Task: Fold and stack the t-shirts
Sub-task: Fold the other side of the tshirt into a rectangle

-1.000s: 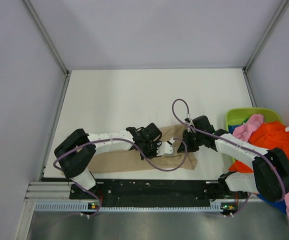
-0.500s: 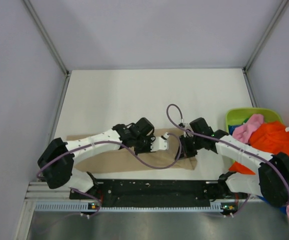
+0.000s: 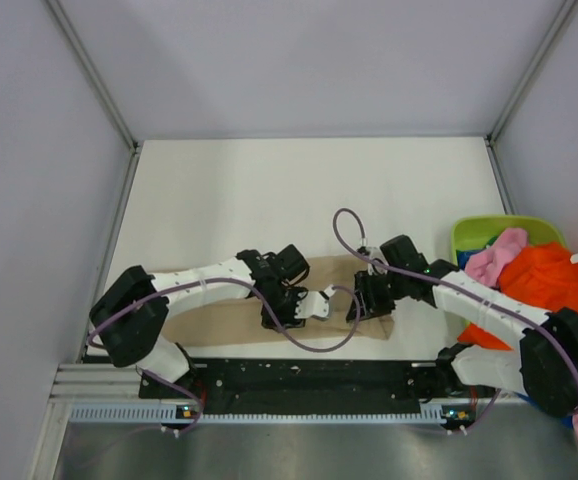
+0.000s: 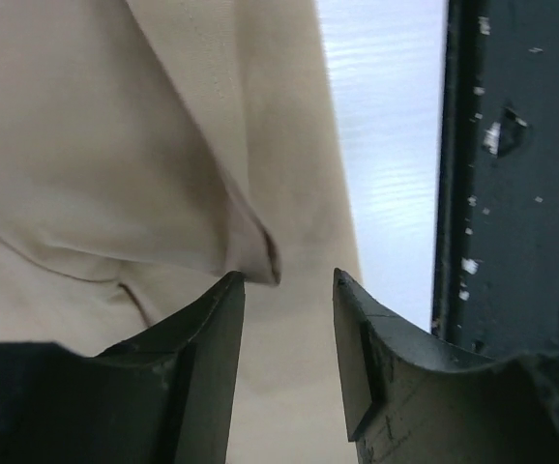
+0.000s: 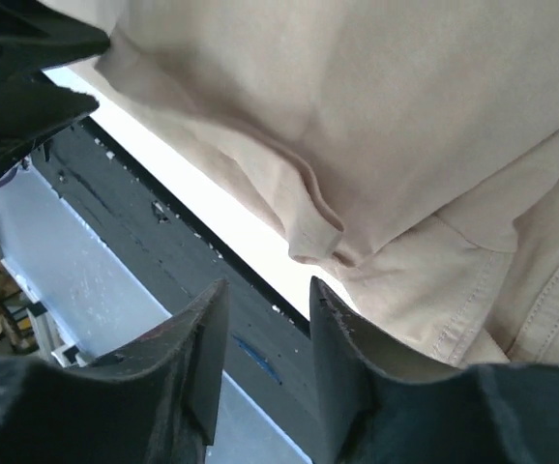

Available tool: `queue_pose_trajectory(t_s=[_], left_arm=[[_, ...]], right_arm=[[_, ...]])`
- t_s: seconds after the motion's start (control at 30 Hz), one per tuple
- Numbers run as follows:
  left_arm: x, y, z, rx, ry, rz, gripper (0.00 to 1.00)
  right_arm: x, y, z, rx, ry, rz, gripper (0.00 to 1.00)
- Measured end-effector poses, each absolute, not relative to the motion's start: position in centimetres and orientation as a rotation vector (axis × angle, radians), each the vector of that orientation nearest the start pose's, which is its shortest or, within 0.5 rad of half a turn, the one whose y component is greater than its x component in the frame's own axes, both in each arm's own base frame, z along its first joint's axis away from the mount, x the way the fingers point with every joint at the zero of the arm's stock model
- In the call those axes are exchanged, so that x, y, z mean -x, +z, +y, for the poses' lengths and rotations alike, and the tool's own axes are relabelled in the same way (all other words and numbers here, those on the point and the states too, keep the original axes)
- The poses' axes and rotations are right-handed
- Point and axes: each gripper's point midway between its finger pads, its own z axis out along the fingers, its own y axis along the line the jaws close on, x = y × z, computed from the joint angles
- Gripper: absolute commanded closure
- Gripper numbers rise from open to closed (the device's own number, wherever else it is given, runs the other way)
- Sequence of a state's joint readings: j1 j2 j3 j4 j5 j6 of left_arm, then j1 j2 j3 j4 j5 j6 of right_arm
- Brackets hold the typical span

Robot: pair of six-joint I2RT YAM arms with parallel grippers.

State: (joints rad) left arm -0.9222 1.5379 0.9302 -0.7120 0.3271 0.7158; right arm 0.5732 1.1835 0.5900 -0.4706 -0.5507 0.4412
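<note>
The tan t-shirt [image 3: 209, 325] lies partly folded along the table's near edge, and it fills the left wrist view [image 4: 115, 145] and the right wrist view [image 5: 405, 97]. My left gripper [image 3: 317, 304] is open and empty just above the shirt's near middle part, its jaws either side of a small fold [image 4: 260, 253]. My right gripper [image 3: 357, 304] is open and empty over the shirt's near right edge, beside a cloth fold [image 5: 318, 242]. The orange t-shirt [image 3: 549, 278], the pink t-shirt [image 3: 499, 255] and a bit of blue t-shirt [image 3: 466, 258] are piled at the right.
A lime-green basket [image 3: 474, 232] stands at the table's right edge under the pile of shirts. The black base rail [image 3: 299, 375] runs along the near edge, right beside both grippers; it shows in the left wrist view [image 4: 512, 174] and the right wrist view [image 5: 163, 232]. Grey walls enclose the table.
Both grippers have moved toward the near edge of the tan shirt, slightly farther from each other. The left arm swung out to the left and came back. The shirt now lies flatter.
</note>
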Motion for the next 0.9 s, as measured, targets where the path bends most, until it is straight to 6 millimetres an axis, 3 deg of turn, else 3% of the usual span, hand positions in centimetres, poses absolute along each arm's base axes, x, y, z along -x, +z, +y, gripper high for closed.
queue_pose_trajectory(t_s=[0.1,0.2,0.3,0.4,0.5,0.6,0.73,0.9], left_arm=[[-12.9,4.4,-23.5,2.46,0.654,-2.12,0.58],[-12.1,5.6,-23.6,2.483,0.725,-2.074,0.71],[-12.3,6.8,-24.1,2.501,0.784,-2.096,0.76],[-14.3,7.1,-24.6,2.477,0.77,-2.23,0.77],[-16.5,6.2,-25.1,2.421,0.705,-2.338,0.78],[-17.4,4.6,-25.5,2.359,0.665,-2.379,0.78],[-17.8,3.6,-25.4,2.312,0.621,-2.418,0.74],[-19.4,4.8,-25.0,2.289,0.582,-2.535,0.67]], right_arm=[[-13.9,7.0,21.5,0.389,1.026,2.732,0.83],[-15.4,7.1,21.8,0.349,0.992,2.689,1.0],[-16.7,6.4,22.0,0.302,0.956,2.68,1.0],[-17.6,5.1,22.0,0.259,0.911,2.703,1.0],[-17.7,4.6,22.4,0.252,0.925,2.71,1.0],[-17.3,4.4,22.5,0.265,0.936,2.707,1.0],[-17.2,4.1,21.5,0.212,0.863,2.714,0.82],[-19.9,5.1,19.9,0.084,0.759,2.657,0.71]])
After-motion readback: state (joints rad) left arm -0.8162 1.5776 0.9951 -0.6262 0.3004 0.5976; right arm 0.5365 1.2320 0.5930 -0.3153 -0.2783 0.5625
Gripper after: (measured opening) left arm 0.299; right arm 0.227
